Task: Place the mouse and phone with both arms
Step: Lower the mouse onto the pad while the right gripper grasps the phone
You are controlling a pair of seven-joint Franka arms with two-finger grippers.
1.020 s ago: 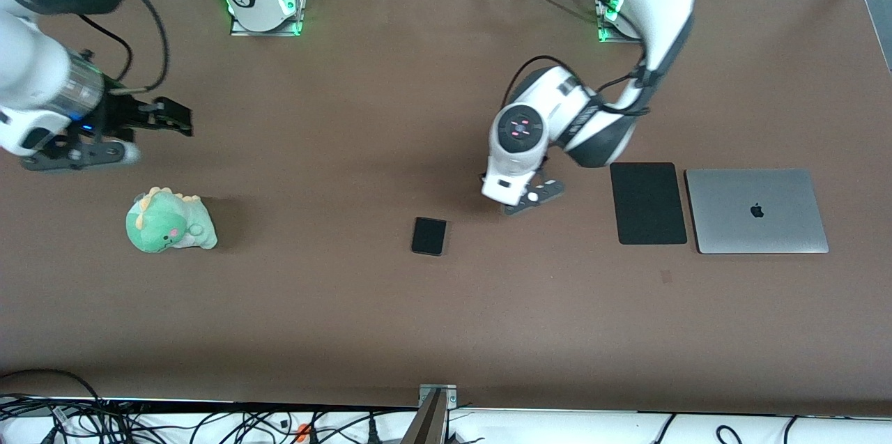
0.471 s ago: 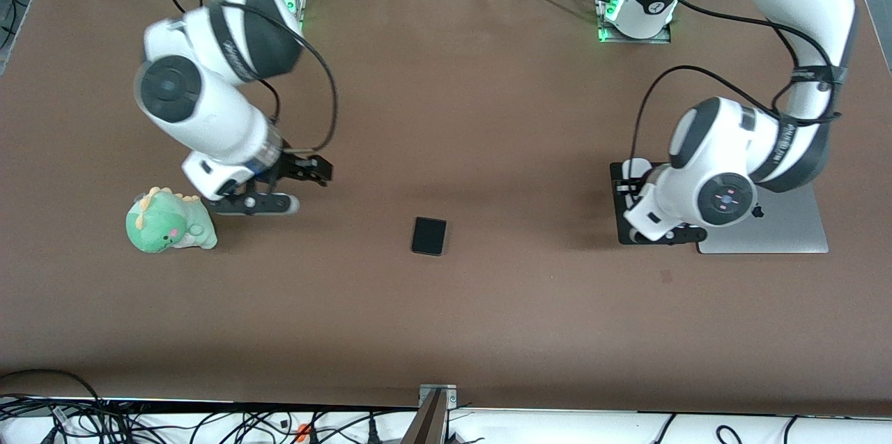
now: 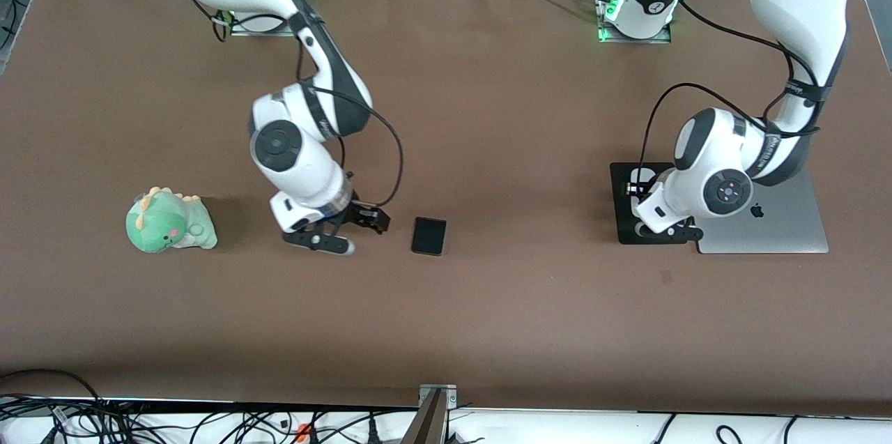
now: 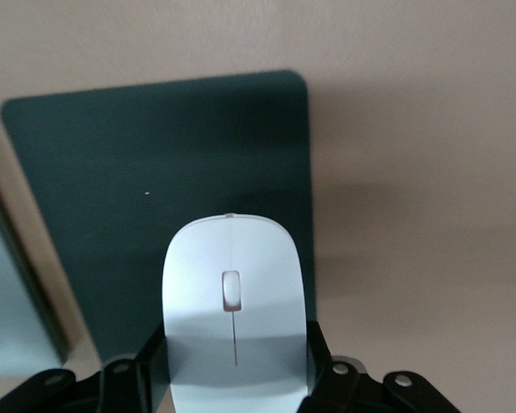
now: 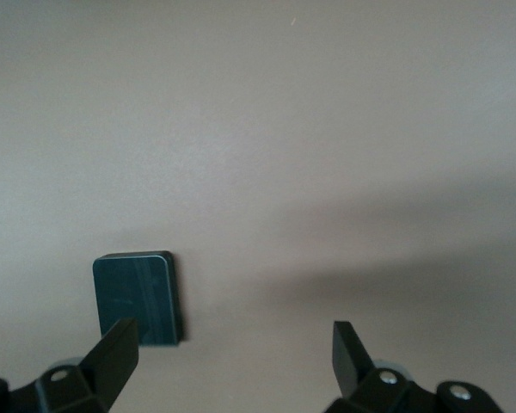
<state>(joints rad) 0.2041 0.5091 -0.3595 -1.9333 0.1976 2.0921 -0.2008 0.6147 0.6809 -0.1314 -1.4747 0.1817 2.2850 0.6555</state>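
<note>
1. Since half a second ago your right arm has swung from beside the plush dinosaur (image 3: 169, 221) toward the table's middle; your left arm has barely shifted over the mouse pad (image 3: 622, 210).
2. Nearest the front camera, the phone (image 3: 428, 235) lies flat on the table (image 3: 446, 318), untouched.
3. At the phone's 9 o'clock in the front view, the right gripper (image 3: 348, 231) hovers high, fingers spread wide and empty. In its wrist view one fingertip (image 5: 120, 344) overlaps the phone's (image 5: 138, 297) corner, so the phone is off-centre between the jaws.
4. Risk: if you drop straight down from here, I'd expect one finger to land on the glossy top, or to nudge the phone so it slides.
5. Farther back, toward the left arm's end, the left gripper (image 3: 644, 203) is clamped on the mouse (image 4: 232, 301) over the pad, beside the laptop (image 3: 787, 228).
6. Risk: release it high and the mouse could bounce or skid off the pad.
</note>
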